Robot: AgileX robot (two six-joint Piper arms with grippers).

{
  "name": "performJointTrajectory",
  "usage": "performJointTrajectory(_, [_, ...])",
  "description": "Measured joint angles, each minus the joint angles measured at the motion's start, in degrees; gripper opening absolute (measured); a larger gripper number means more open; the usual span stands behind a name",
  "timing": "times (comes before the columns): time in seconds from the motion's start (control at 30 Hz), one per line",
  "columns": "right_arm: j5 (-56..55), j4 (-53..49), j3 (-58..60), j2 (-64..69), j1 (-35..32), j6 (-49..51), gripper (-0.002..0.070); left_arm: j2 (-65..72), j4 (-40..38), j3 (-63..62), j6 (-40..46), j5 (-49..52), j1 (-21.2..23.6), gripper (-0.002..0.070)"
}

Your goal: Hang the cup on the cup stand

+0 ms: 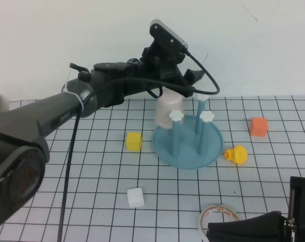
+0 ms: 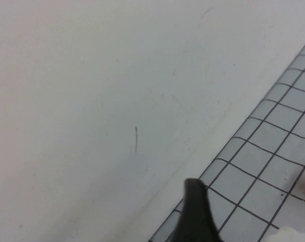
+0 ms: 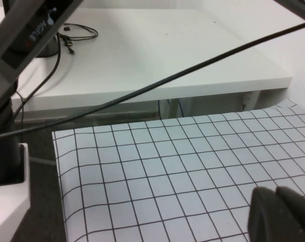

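Note:
The pale pink cup stands upside down over the back-left peg of the cup stand, its rim down near the blue base. Three other blue pegs show, the two front ones with white flower caps. My left gripper hangs over the cup's top, open, with its jaws wide and empty. The left wrist view shows only one dark fingertip above the gridded table. Raised at the front right, my right gripper is shut and empty, its fingers pressed together.
A yellow cube lies left of the stand and a white cube nearer the front. A yellow duck sits at the stand's right rim and an orange cube is further right. A tape ring lies by the right gripper.

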Motion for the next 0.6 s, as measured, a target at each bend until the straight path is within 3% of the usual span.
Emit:
performJointTrajectory(0.13, [-0.5,-1.7,0.0,-0.3,0.0,0.0,-0.0001,-3.1,5.6,0.0,-4.7,-0.2,1.0,0.0335])
performJointTrajectory(0.23, [-5.0,-4.7,0.0,-2.3,0.0,0.0,-0.0001,-7.7,17.3,0.0,-13.8,1.8,3.1,0.0118])
performJointTrajectory(0.27, [-7.7,-5.1,0.0,-3.3,0.0,0.0,-0.0001,-9.7,21.9,0.0,-16.8,3.6,4.0,0.0083])
performJointTrajectory(0.4, [-20.6,-5.2,0.0,-7.6,0.0,-4.4,-0.0001,-18.4,40.0,0.0,-33.5,14.5,7.5,0.0015])
performJointTrajectory(0.6, [-41.8,-0.1,-1.7,-13.1,0.0,-22.6,-0.0001,-30.0,68.4,0.0,-51.0,25.7,9.8,0.0001])
